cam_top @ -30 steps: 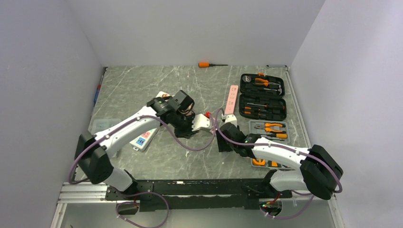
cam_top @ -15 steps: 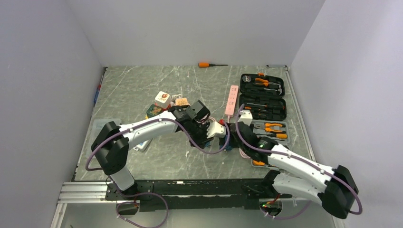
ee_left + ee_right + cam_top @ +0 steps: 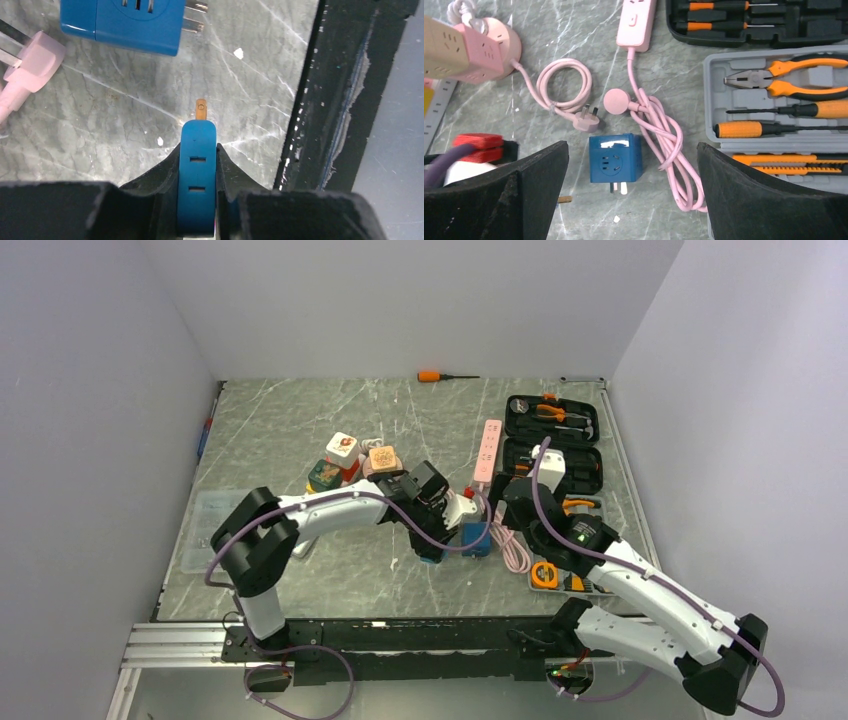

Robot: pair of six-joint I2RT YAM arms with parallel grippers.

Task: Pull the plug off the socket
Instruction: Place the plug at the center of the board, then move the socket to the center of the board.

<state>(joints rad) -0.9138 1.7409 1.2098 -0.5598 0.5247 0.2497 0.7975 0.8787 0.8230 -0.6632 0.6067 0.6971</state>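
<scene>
Two wrist views split it: my left one shows my left gripper (image 3: pixel 197 150) clamped on the blue plug (image 3: pixel 197 182), long axis and prong (image 3: pixel 201 109) toward 12 o'clock, socket cube (image 3: pixel 125 22) apart at 11; my right shows my right gripper (image 3: pixel 631 150) wide open above that cube.

The left wrist view's top edge cuts off the blue socket (image 3: pixel 125 22), and its left edge cuts off the pink plug (image 3: pixel 30 62). The blue plug's (image 3: pixel 197 170) rear is hidden inside the left gripper (image 3: pixel 198 148).
</scene>
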